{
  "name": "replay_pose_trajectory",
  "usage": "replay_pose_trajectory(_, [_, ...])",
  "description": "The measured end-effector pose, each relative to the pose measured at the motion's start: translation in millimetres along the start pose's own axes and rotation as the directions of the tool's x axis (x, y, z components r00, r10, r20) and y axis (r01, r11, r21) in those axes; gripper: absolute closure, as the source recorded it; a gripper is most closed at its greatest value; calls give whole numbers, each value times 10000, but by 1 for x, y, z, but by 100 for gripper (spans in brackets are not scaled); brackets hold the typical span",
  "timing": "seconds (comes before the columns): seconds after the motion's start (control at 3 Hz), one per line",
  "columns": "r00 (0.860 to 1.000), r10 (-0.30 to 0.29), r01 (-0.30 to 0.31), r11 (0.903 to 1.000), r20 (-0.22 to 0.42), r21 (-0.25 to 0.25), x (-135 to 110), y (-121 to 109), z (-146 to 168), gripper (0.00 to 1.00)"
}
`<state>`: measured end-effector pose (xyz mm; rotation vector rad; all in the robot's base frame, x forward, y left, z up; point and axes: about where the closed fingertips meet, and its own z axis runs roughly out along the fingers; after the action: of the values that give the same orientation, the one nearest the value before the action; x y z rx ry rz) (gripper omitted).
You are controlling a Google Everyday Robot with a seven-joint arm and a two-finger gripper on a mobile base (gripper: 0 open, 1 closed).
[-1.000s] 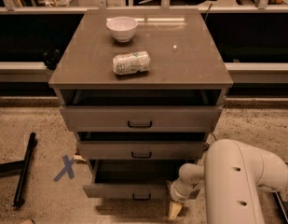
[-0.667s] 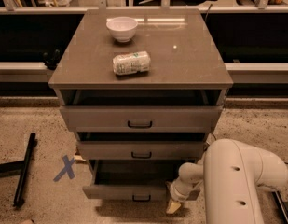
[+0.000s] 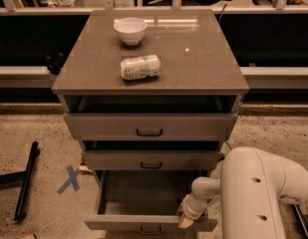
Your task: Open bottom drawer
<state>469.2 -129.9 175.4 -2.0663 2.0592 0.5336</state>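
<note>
The bottom drawer (image 3: 143, 223) stands pulled well out below the worktop's (image 3: 203, 68) front edge. The end effector (image 3: 186, 219) rests at its front panel's right end; I cannot tell its grip.

You see a glossy cream-white arm (image 3: 263, 193): a fat rounded housing with small dark screw holes, narrowing to a ribbed wrist. Its end effector (image 3: 186, 222), low and right of centre, shows a tan tip.
</note>
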Motion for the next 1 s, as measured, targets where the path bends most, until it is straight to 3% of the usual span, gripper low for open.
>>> replay_pose_trajectory(0.33, [10000, -39, 39, 9999, 82, 94, 1, 15, -3, 100])
replay_pose_trajectory(1.0, [10000, -39, 39, 10000, 91, 57, 0, 17, -1, 60])
